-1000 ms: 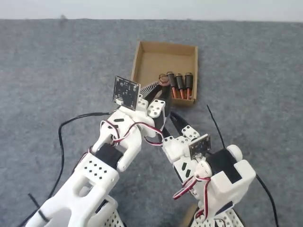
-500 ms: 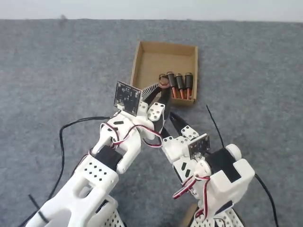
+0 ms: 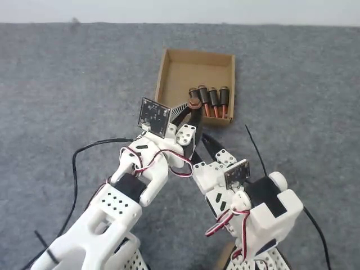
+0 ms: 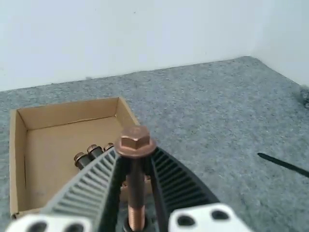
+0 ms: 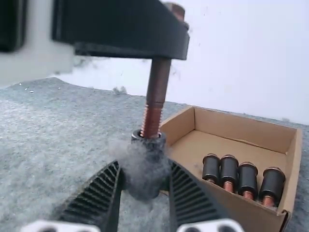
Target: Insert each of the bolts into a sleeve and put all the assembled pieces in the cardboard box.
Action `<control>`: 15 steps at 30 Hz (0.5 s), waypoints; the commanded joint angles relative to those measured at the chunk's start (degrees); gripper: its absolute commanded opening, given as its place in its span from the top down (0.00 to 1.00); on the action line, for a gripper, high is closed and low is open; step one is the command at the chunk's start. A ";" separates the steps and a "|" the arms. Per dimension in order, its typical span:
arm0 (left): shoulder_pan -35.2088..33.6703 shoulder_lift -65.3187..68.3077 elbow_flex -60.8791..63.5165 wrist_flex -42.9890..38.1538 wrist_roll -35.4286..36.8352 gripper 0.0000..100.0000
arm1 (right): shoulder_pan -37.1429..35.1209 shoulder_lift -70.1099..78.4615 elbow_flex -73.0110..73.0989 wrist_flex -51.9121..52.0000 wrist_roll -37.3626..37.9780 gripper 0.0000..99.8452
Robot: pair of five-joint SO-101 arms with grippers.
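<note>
My left gripper [image 3: 190, 115] is shut on a copper bolt [image 4: 135, 159], head up [image 3: 194, 104], just in front of the cardboard box [image 3: 167, 67]. The bolt's threaded end [image 5: 151, 121] sits in the top of a black sleeve [image 5: 148, 162]. My right gripper [image 5: 145, 193] is shut on that sleeve, directly below the left gripper [image 5: 120, 29]. In the high view the right gripper [image 3: 207, 145] lies under the left one and the sleeve is hidden. Several assembled pieces [image 3: 211, 100] lie side by side in the box's near right corner [image 5: 241, 178].
The box [image 4: 72, 112] has free floor on its left half. Grey carpet covers the table all round. Black cables [image 3: 84, 147] trail from both arms, one [image 3: 254, 147] to the right of the right arm.
My left gripper has come slightly down and nearer with the bolt, toward the right gripper. The right arm has kept still.
</note>
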 commanded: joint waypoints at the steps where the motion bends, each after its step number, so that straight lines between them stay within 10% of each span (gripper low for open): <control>1: -0.09 -0.70 0.48 -0.79 -0.18 0.99 | 1.36 -3.56 1.49 -0.22 -0.53 0.99; 15: -0.09 -0.70 5.93 -1.93 -0.18 0.99 | 2.07 -3.38 1.49 -0.22 -0.53 0.99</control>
